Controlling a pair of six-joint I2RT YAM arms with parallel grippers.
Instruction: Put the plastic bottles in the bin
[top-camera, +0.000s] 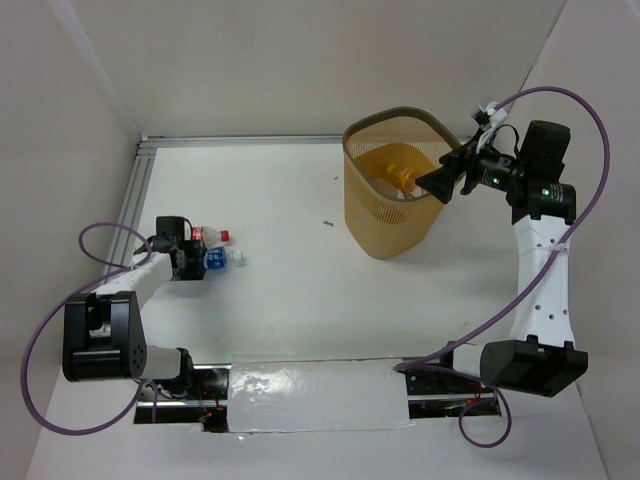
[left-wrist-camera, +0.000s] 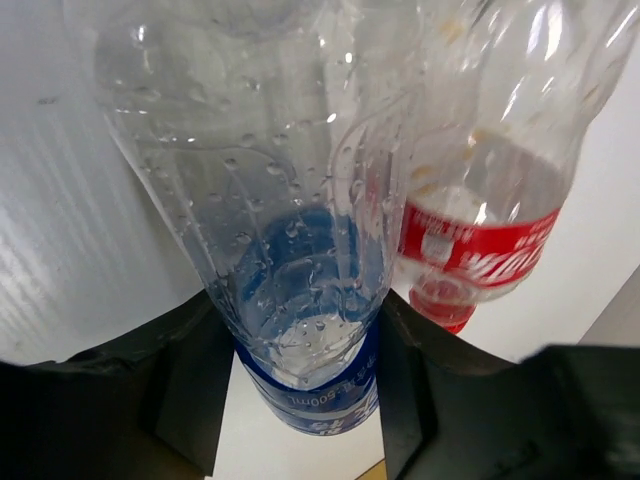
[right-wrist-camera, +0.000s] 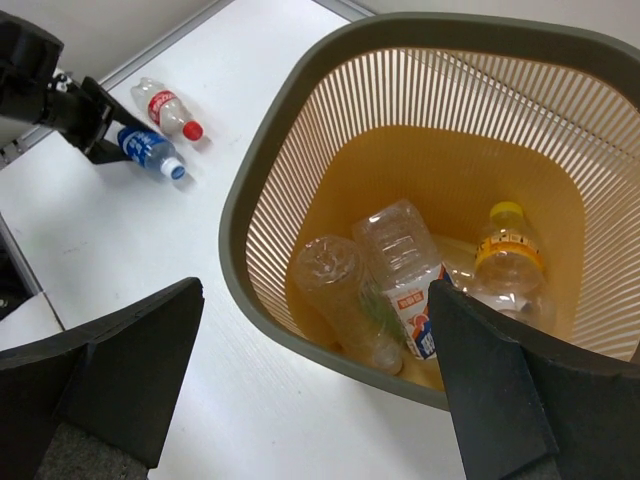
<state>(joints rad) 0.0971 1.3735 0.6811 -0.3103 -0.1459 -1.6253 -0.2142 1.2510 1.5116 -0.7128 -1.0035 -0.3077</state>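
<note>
Near left table (top-camera: 300, 300) edge, left jaws clamp blue-label bottle (left-wrist-camera: 300, 250); right jaws wide above bin (right-wrist-camera: 238, 250) rim.

We see two arms of one build — the left arm (top-camera: 135, 278) and the right arm (top-camera: 540, 275) each carry a white link, the right one's dotted with small dark holes, between boxy black joint housings (top-camera: 100, 340). A purple cable (top-camera: 26, 370) loops loosely off each. Small green lights (top-camera: 545, 188) glow on the right wrist's black body. The right gripper (right-wrist-camera: 315, 295) has matte black fingers (right-wrist-camera: 120, 370) — broad, flat-faced wedges.
</note>
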